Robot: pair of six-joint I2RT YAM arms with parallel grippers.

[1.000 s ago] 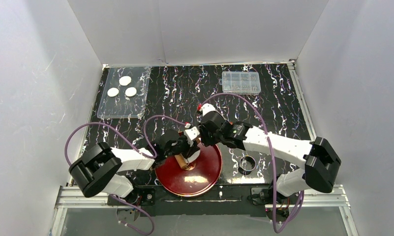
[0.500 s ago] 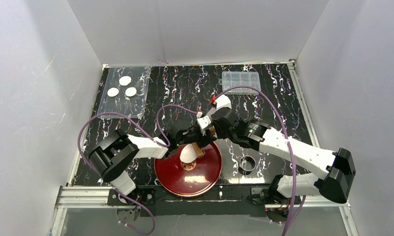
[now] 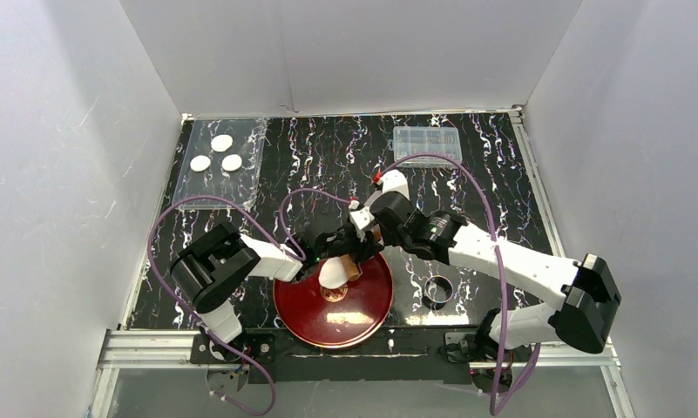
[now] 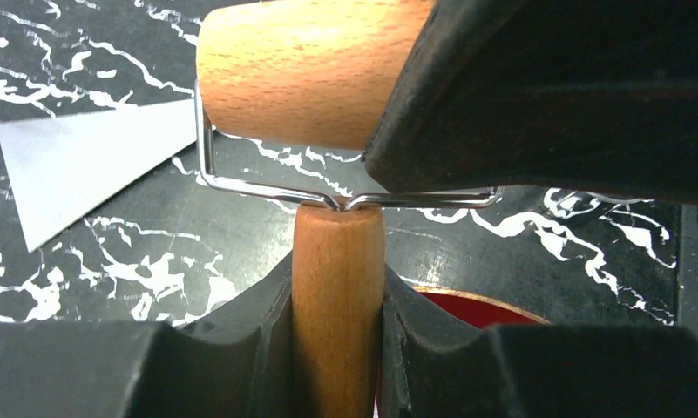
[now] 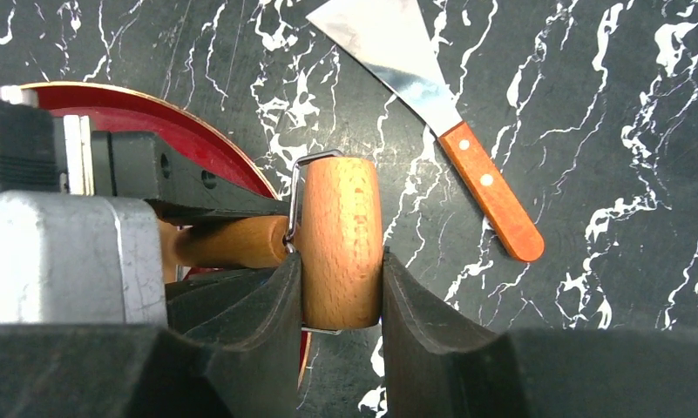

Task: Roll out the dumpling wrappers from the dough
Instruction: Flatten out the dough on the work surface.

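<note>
The dough [image 3: 331, 273] is a soft white lump on the far part of the red plate [image 3: 362, 309]. A wooden roller [image 3: 352, 266] is held over the plate's far rim by both grippers. My left gripper [image 3: 336, 253] is shut on the roller's handle [image 4: 338, 287]. My right gripper [image 3: 363, 246] is shut across the roller's drum [image 5: 340, 239]. In the left wrist view the drum [image 4: 301, 70] is partly hidden by a right finger [image 4: 545, 96]. Three dumpling wrappers [image 3: 216, 153] lie on a clear tray [image 3: 207, 193] at the far left.
A metal scraper with an orange handle [image 5: 491, 193] lies on the black marbled table just past the roller; its blade [image 4: 84, 165] also shows in the left wrist view. A metal ring cutter [image 3: 437, 288] sits right of the plate. A clear box [image 3: 426, 145] stands far right.
Both grippers have carried the roller from the plate's middle toward its far rim, uncovering the white dough. Both arms' elbows have shifted. Little has changed in the last half second.
</note>
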